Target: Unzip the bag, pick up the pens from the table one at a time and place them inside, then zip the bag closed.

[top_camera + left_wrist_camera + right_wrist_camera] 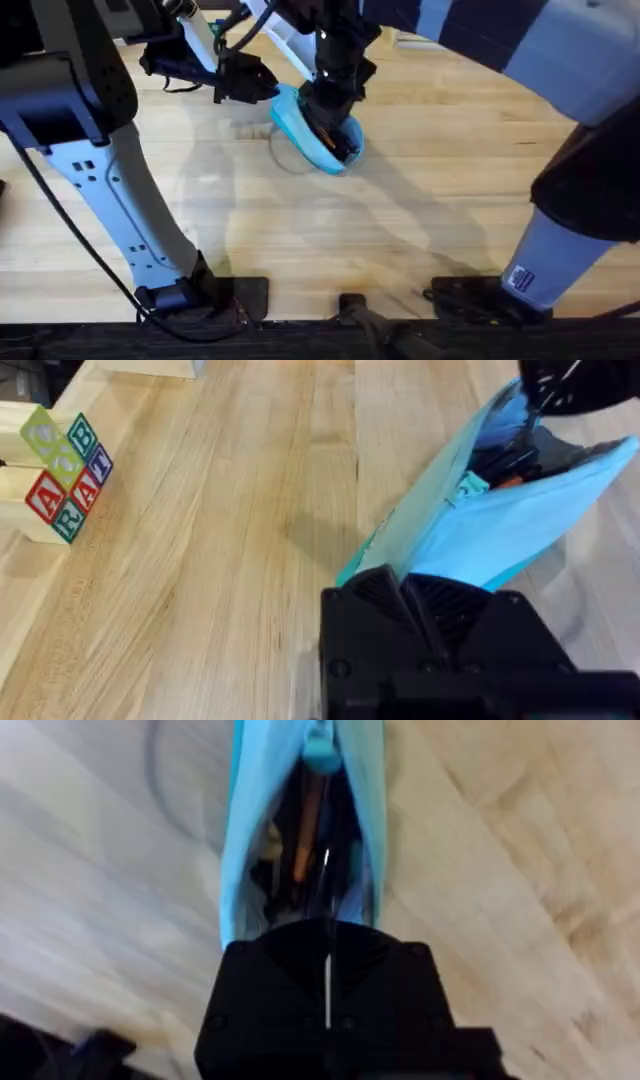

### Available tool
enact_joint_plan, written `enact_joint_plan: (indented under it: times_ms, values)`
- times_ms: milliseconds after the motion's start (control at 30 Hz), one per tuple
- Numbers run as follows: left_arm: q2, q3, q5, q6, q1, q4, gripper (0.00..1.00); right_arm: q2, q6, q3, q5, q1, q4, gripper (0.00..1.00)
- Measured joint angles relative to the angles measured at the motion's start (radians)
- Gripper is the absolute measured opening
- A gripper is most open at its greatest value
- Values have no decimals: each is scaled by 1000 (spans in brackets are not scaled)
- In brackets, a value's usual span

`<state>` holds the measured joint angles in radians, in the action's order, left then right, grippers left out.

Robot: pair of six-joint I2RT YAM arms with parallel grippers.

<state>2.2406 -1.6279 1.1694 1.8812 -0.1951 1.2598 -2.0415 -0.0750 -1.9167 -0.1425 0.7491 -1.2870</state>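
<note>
Item: bag (305, 130), light-blue fabric pouch. Lies on the table (400, 230) at about 12 o'clock from the table's middle, far side, its length running from 10 o'clock down to 4 o'clock. Zipper mouth open.

Overhead view: right gripper (335, 112) stands over the pouch's open mouth; left gripper (248, 80) sits at the pouch's 10 o'clock end, touching it. Whether either gripper's fingers are apart or together cannot be told here.

Left wrist view: left gripper (415, 605) is clamped on the near end of the bag (480, 530), fabric pinched between its fingers. An orange-red pen tip (508, 482) shows inside the dark opening. Alphabet blocks (62, 478) stand off on the table (220, 510), well apart from the pouch; letters readable: A, R, A, T, B.

Right wrist view: looks straight down the open slit of the bag (300, 810). Orange-red pen (305, 835) and dark pen (322, 880) lie inside. Right gripper (328, 965) shows its fingers pressed together, a thin seam between them; whether they pinch anything cannot be told.
</note>
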Motion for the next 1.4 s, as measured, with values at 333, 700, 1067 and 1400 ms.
enact_joint_plan:
  times_ms: [333, 700, 1067, 1400]
  values:
    - [0, 0, 0, 0, 0, 0, 42, 0, 4, 0, 0, -39, -198, 30]
    - [0, 0, 0, 0, 0, 0, 42, 0, 27, 0, 0, -47, -232, 33]
    - [0, 0, 0, 0, 0, 0, 42, 0, 92, 0, 0, -47, -193, 34]
    - [0, 0, 0, 0, 0, 0, 42, 187, 185, 0, 0, -47, -168, 35]
